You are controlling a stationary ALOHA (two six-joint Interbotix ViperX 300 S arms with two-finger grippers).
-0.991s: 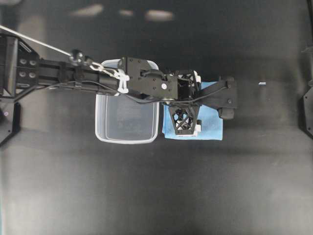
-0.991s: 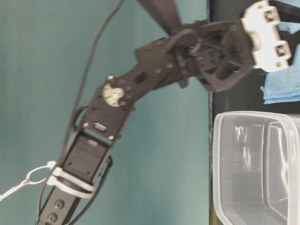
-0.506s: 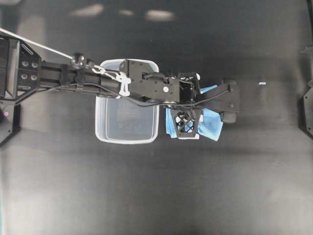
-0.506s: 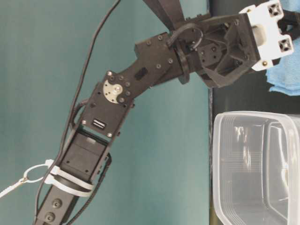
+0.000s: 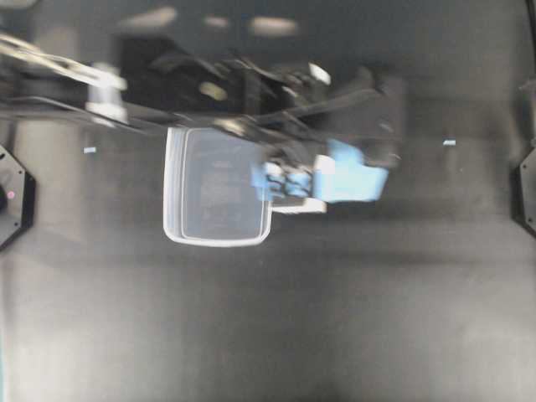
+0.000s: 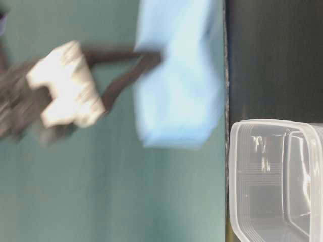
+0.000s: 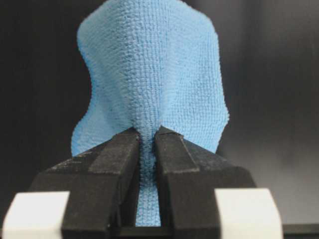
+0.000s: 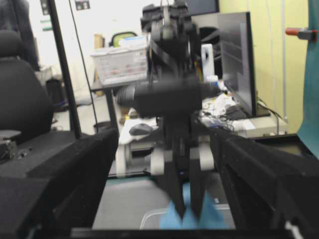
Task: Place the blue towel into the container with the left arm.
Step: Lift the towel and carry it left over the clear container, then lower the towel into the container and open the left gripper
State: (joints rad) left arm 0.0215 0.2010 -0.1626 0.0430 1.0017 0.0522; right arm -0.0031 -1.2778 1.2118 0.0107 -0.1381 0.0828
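Observation:
The blue towel (image 7: 149,74) hangs in a pinched fold from my left gripper (image 7: 147,137), whose black fingers are shut on it. From overhead, the blurred left gripper (image 5: 289,180) carries the towel (image 5: 352,180) in the air just right of the container (image 5: 194,188), a clear tub standing empty on the black table. At table level the towel (image 6: 176,75) hangs above and left of the container (image 6: 272,176). My right gripper (image 8: 164,169) stands open and empty, looking across at the left gripper with the towel (image 8: 192,219).
The black tabletop (image 5: 268,318) stretches around the container. A small white scrap (image 5: 449,143) lies at the right. Dark arm bases sit at the left edge (image 5: 12,197) and the right edge (image 5: 528,188).
My left gripper shut on the towel, bunched it up and lifted it off the table. It now swings left toward the container, blurred with motion. The right gripper stayed open.

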